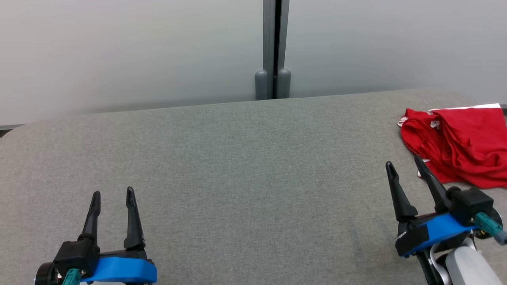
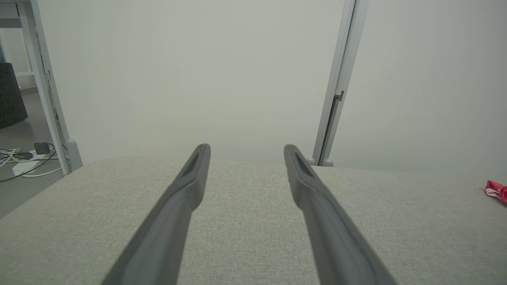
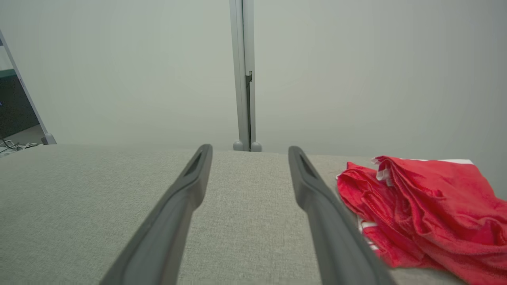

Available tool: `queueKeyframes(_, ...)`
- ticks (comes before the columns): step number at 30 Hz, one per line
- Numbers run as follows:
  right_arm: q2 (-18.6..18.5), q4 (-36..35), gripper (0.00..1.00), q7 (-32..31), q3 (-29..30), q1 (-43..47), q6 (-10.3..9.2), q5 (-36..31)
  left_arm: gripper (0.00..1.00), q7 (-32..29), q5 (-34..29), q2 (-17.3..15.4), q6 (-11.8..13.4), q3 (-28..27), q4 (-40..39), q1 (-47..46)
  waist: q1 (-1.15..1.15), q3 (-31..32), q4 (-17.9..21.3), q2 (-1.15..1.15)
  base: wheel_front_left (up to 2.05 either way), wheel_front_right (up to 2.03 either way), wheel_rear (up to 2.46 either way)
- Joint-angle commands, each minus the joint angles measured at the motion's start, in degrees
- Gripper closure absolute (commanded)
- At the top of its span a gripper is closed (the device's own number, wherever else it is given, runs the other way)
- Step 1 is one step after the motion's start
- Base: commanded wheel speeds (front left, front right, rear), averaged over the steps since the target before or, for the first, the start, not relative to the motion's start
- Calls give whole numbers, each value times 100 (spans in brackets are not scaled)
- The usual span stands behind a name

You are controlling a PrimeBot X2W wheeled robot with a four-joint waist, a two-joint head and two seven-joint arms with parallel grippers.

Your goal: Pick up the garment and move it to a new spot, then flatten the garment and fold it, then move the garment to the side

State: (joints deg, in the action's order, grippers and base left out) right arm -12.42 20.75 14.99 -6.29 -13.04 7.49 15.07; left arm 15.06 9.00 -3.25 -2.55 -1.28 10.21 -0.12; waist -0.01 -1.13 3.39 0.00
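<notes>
Grey woven fabric covers the table (image 1: 237, 158), which ends against pale partition panels (image 1: 119, 47). Off the table's far-left corner, well to the left of the left gripper, white cables (image 2: 16, 156) lie on the floor beside a pale frame leg (image 2: 47, 99).

At the near left, the left gripper (image 1: 113, 192) hovers well above bare cloth. Its two dark fingers are spread apart with nothing between them, and they point toward the panels. Ahead of it and to its right, a grey post (image 1: 275, 47) joins the two panels at the table's far edge.

At the near right, the right gripper (image 1: 404, 161) is also parted and holds nothing. Its fingers lean slightly to the left. Just ahead of it and to its right lies the red garment (image 1: 463, 142), a crumpled heap with white trim along its far edge and at a fold near the top. The garment rests on the table's right end, well apart from the left gripper. In the head view the right finger crosses the garment's near-left edge; whether they touch cannot be told.
</notes>
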Motion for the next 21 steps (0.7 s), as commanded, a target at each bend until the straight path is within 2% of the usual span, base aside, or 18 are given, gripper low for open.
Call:
queueKeyframes(1, 59, -69, 0, 24, 50, 149, 2, -56, 0, 14, 0, 5, -20, -5, 14, 46, 1, 12, -7, 0, 0, 0, 0)
queueKeyframes(8, 353, -268, 0, -16, 301, 605, 2, -191, 0, 14, -11, 14, 24, -29, 170, 37, 1, 73, -62, 0, 0, 0, 0)
queueKeyframes(21, 544, -229, 0, -6, 448, 708, 2, -345, 0, 14, 13, 23, 38, -24, 371, -112, 1, 66, -70, 0, 0, 0, 0)
